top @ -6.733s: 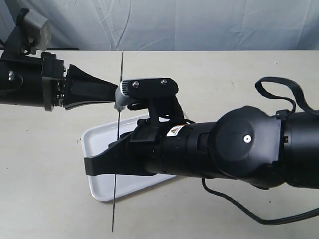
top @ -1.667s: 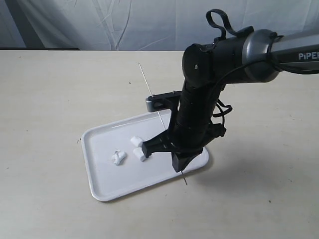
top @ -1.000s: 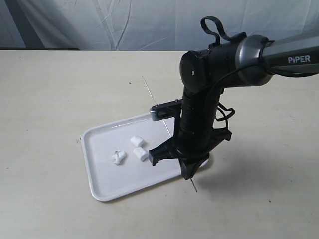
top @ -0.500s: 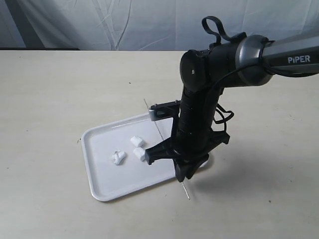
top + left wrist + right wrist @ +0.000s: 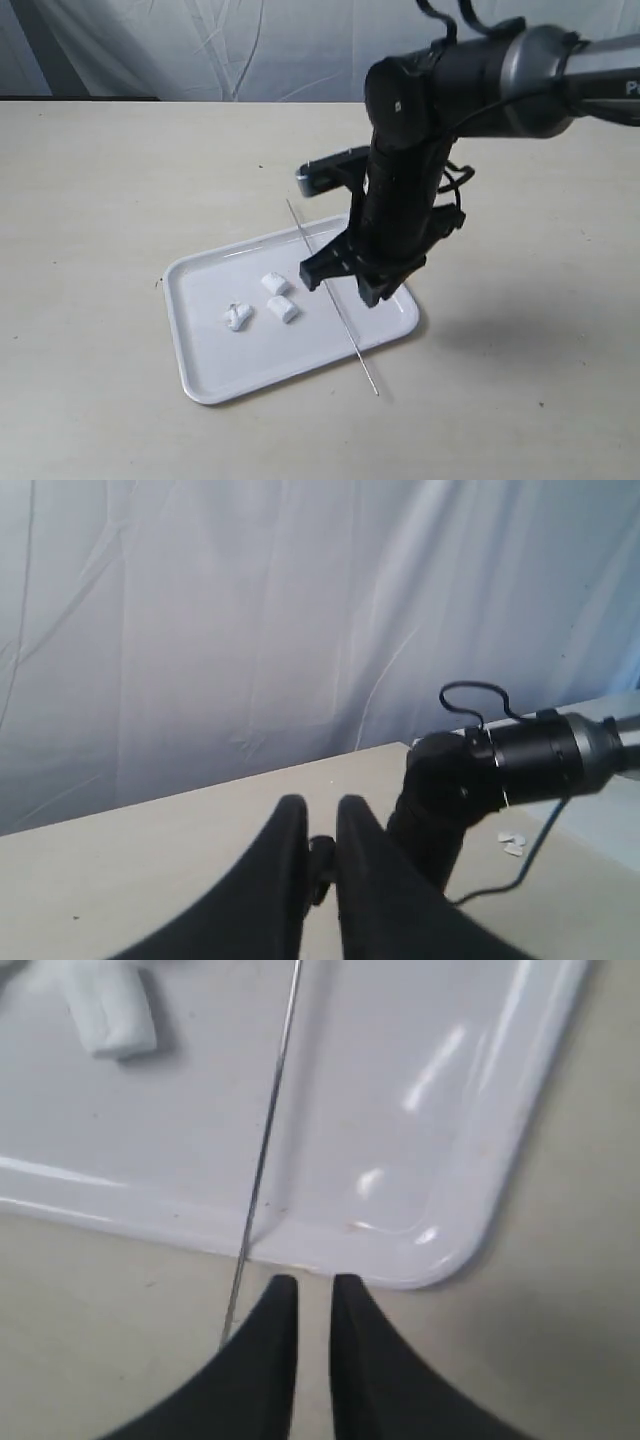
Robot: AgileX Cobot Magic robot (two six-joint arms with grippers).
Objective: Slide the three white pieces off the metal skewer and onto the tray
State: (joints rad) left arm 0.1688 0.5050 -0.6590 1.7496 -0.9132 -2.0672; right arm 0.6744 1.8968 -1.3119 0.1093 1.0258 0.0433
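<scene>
- left gripper (image 5: 322, 802): raised well away from the work and seen only from its own wrist camera; jaws drawn narrow with a slim gap, nothing between them
- three white pieces (image 5: 275, 284): all lie loose on the left half of the tray (image 5: 225, 370), close together and clear of the rod; judged soft and light, easily squashed or flicked, so better nudged than pinched
- metal skewer (image 5: 362, 360): bare, lying slantwise across the tray's right half, its near end passing over the rim onto the table (image 5: 100, 200); judged stiff, light, slick and apt to roll; the end propped up by the rim looks the easiest place to pinch
- right gripper (image 5: 340, 285): hangs over the tray just beside the skewer; jaws narrow and empty
- room: a low rim all round the tray; bare table to the right and front, ample for pulling away
</scene>
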